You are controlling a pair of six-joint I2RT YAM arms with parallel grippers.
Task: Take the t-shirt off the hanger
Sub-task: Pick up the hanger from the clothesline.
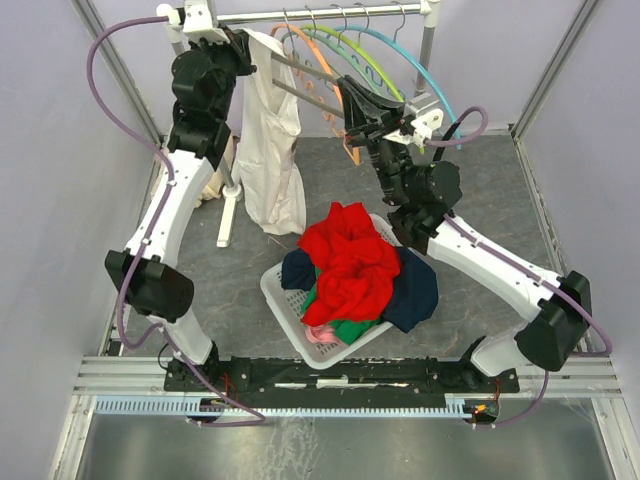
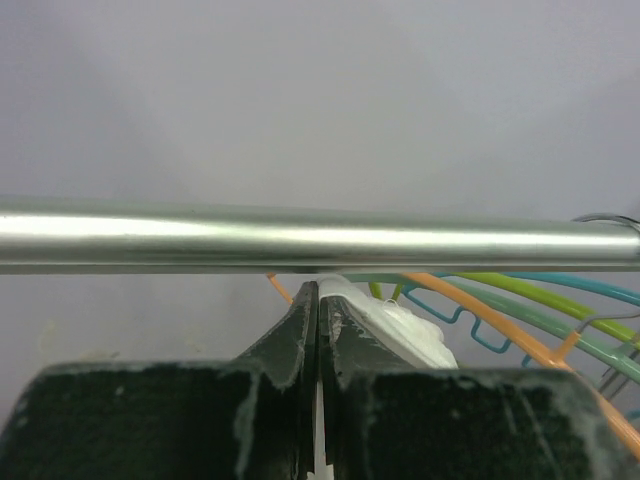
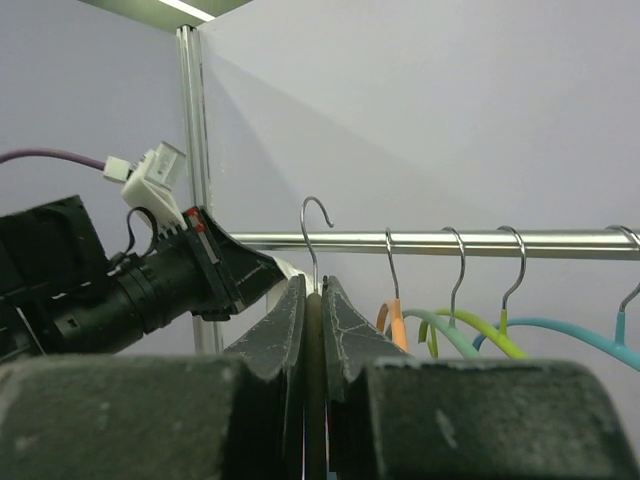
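Note:
The white t-shirt (image 1: 270,150) hangs in a long fold under the rail's left end. At its top sits my left gripper (image 1: 247,45), shut on the fabric. In the left wrist view white cloth (image 2: 400,328) bunches beside the closed left gripper (image 2: 318,292), just below the rail (image 2: 300,240). The grey hanger (image 1: 300,68) lies slanted, its arms pointing towards the shirt's top. My right gripper (image 1: 347,97) is shut on its neck. Seen from the right wrist, the hanger's wire hook (image 3: 313,255) rises from the closed right gripper (image 3: 315,290), its curl above the rail (image 3: 450,240).
Orange (image 1: 335,95), green and blue (image 1: 430,80) empty hangers hang on the rail (image 1: 330,15) to the right. A white basket (image 1: 275,295) piled with red (image 1: 345,260) and dark blue clothes stands on the table's middle. Frame posts stand at the back corners.

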